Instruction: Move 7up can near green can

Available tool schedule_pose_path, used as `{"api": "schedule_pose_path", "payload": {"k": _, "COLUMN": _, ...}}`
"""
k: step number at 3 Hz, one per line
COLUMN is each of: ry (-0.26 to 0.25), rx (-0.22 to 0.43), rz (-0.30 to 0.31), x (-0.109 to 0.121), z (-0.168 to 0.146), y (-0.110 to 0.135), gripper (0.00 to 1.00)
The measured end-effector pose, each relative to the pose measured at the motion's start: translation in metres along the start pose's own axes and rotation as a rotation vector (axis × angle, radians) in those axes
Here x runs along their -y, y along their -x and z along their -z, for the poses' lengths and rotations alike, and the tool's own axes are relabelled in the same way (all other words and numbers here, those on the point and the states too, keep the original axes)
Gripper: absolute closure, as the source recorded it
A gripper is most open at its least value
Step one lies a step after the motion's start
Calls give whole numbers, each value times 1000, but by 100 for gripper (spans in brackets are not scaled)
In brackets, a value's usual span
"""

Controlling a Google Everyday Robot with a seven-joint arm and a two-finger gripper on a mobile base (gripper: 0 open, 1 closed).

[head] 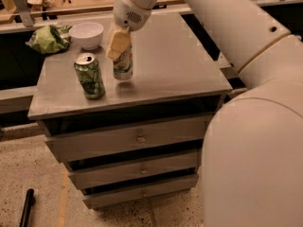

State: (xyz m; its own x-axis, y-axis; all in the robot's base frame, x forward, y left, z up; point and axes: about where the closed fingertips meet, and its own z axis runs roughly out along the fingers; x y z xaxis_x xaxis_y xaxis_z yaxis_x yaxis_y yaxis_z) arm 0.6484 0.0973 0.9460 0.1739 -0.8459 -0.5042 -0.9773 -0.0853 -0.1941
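I'm holding the gripper (118, 45) clamped on the top of the 7up can (123, 66). The can is standing upright, low over the table (180, 70) and just beside the green can (90, 77), to its right in view. They aren't touching, so I'm judging release comes next.

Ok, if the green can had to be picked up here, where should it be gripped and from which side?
Probably the upper body of the green can, coming from above or from the near side. It stands upright with straight round walls, so opposite sides suit a pinch. The claw, clamped on the 7up can, stands close beside it, and the bowl sits behind.
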Motion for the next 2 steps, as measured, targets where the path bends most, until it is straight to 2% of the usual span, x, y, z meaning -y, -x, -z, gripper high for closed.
{"api": "schedule_pose_path", "payload": {"k": 1, "ry": 1, "rx": 0, "rz": -1, "x": 0, "z": -2, "y": -1, "gripper": 83}}
{"api": "schedule_pose_path", "payload": {"k": 2, "ry": 3, "rx": 1, "rz": -1, "x": 1, "z": -5, "y": 0, "gripper": 59}}
